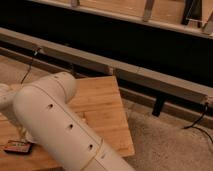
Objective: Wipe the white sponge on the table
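The light-brown wooden table (106, 107) fills the lower left of the camera view. My white arm (55, 125) lies across it from the bottom edge up to a rounded elbow at the left and covers much of the top. My gripper does not show; it is past the left edge or behind the arm. The white sponge is hidden or out of view.
A small dark flat packet (17, 146) lies on the table at the lower left beside the arm. A long grey metal rail (150, 77) runs behind the table with a dark wall above it. A black cable (197, 125) lies on the speckled floor at the right.
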Controlling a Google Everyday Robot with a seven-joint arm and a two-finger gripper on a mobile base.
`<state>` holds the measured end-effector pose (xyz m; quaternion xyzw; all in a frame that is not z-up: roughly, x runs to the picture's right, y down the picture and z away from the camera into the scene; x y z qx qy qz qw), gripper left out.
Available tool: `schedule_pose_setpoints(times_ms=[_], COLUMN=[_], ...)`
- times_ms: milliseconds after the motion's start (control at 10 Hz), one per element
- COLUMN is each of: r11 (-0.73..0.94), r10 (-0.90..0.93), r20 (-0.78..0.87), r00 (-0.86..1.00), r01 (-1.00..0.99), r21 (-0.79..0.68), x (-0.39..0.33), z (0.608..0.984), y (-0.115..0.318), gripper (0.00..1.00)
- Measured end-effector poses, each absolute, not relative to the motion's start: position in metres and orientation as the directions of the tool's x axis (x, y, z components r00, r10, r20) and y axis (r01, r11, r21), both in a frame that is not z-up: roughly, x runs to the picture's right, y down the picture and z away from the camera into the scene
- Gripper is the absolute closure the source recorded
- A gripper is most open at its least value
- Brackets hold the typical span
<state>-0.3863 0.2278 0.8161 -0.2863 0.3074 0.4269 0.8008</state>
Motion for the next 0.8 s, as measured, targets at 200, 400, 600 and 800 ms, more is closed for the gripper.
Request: schedule_pose_setpoints(times_ms=[200, 400, 600, 800], r11=[0.450, 0.435, 0.410, 0.379], r10=[0.529, 0.549, 0.601, 0.669], r20=[-0.750, -0.757, -0.741, -0.690], r00=[0.397, 0.354, 0.299, 0.276], r01=[-0.881, -0.894, -0.912, -0.926], r21=[-0.148, -0.103, -0.036, -0.003], x=[-0.371, -0.358, -0.344, -0.347], z=[0.829, 0.840, 0.854, 0.861], y=[0.224, 0.217, 0.195, 0.163], gripper=[1.00, 1.00, 1.00, 1.00])
